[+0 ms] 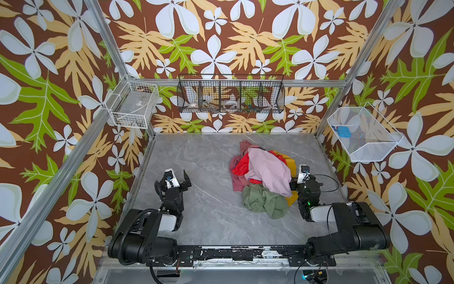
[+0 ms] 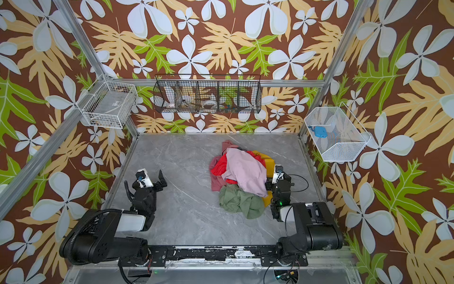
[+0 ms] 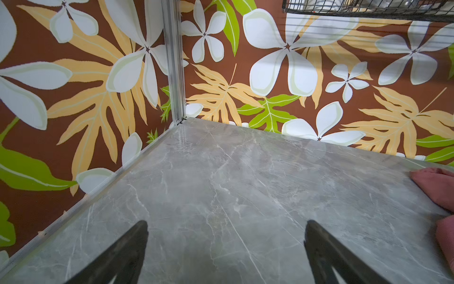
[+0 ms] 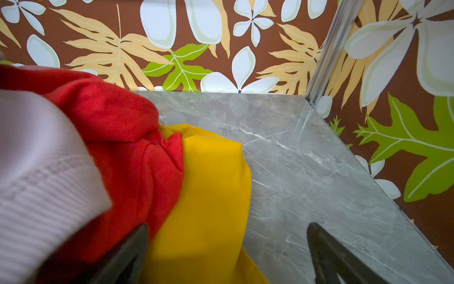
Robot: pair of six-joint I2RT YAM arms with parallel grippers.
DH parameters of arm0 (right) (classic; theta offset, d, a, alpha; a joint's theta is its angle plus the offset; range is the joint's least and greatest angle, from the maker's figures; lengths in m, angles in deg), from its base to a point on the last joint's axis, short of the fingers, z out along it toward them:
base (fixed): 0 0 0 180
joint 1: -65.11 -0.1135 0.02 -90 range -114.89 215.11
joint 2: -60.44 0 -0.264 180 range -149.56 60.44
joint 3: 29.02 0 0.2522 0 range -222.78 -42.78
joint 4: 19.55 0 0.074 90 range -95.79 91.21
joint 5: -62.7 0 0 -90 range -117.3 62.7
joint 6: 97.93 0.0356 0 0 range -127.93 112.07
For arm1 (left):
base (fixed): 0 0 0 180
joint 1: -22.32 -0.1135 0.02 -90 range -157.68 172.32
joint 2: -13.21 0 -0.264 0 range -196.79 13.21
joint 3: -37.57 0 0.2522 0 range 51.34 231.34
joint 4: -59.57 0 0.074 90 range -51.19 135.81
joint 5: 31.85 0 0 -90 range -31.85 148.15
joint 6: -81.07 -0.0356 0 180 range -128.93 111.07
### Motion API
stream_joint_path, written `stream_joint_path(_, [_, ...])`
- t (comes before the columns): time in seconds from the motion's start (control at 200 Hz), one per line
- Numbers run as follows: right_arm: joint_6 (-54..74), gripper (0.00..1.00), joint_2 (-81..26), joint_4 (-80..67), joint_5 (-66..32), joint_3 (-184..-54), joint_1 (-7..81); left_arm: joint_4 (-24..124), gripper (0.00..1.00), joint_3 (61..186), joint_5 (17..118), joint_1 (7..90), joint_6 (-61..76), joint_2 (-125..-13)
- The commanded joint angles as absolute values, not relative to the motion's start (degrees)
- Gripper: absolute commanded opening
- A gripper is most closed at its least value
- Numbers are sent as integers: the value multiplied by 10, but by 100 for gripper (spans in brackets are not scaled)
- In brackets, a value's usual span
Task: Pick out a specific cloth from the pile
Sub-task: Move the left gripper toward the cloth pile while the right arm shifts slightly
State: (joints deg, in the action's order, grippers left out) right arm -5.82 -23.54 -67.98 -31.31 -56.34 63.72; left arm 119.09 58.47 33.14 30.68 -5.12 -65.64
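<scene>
The cloth (image 1: 264, 200) (image 2: 239, 200) is sage green and lies crumpled on the table at the near edge of the pile (image 1: 262, 167) (image 2: 242, 167). On top of the pile is a pale pink cloth (image 4: 41, 172), over red (image 4: 118, 137), mustard yellow (image 4: 208, 196) and dusty rose (image 3: 437, 186) ones. My left gripper (image 3: 227, 223) (image 1: 175, 174) is open above bare table, well left of the pile. My right gripper (image 4: 228, 225) is open at the pile's right edge. The yellow cloth lies between its fingers, and the pink cloth's hem drapes beside it.
The grey marble table (image 1: 201, 196) is walled on three sides. A black wire basket (image 1: 231, 96) hangs on the back wall. A white wire basket (image 1: 134, 104) hangs at the left, and a white mesh basket (image 1: 363, 134) holding a blue item hangs at the right.
</scene>
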Motion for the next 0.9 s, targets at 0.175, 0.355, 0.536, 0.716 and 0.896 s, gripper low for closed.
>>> stream_joint_path(0.175, [-58, 100, -234, -691, -310, -563, 637, 1210, 100, 587, 333, 305, -52, -657])
stream_joint_path(0.355, [-58, 100, -234, -692, -310, -563, 638, 1209, 100, 587, 333, 305, -52, -656])
stream_joint_path(0.536, [-57, 100, -233, -692, -309, -563, 638, 1207, 100, 588, 335, 305, -52, -656])
stream_joint_path(0.716, [-54, 98, -197, -631, -313, -583, 637, 1182, 100, 593, 353, 306, -59, -637])
stream_joint_path(0.896, [-1, 100, -117, -343, -301, -659, 653, 851, 100, 693, 348, 306, 4, -503])
